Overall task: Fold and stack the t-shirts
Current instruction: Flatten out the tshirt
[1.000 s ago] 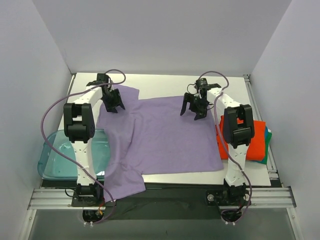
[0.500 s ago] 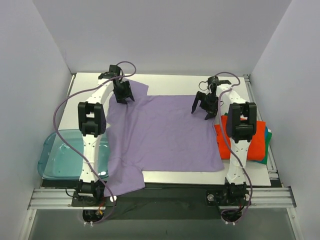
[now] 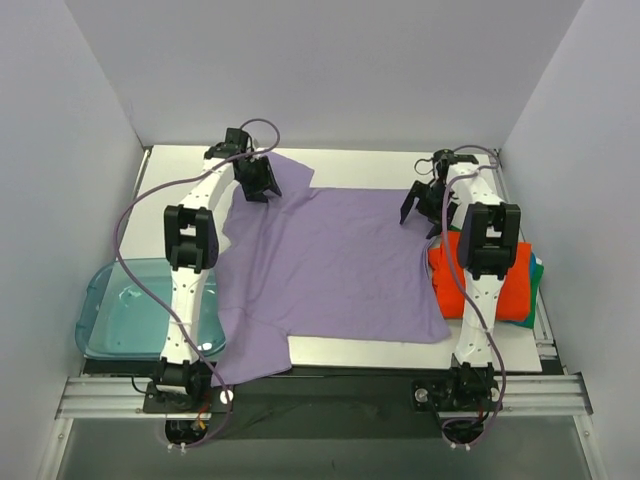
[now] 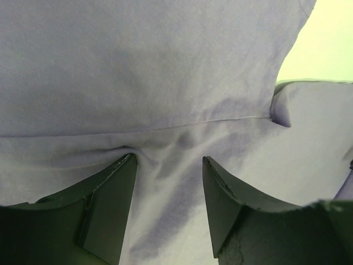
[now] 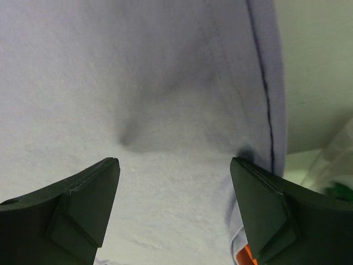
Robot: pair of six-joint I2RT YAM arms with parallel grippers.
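While lavender t-shirt [image 3: 330,265] lies spread, tray [image 3: 97,300] left, orange-red t-shirt [image 3: 512,285] right

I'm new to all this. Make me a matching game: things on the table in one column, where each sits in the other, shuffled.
1. purple shirt
2. orange shirt
3. green shirt
4. tray

A. only an edge showing, far right
B. spread out mid-table
C. near left corner
D. folded, right side

Pairs: 1-B, 2-D, 3-A, 4-C

Lavender t-shirt [image 3: 330,262] spread flat; orange-red t-shirt [image 3: 517,285] folded beside it
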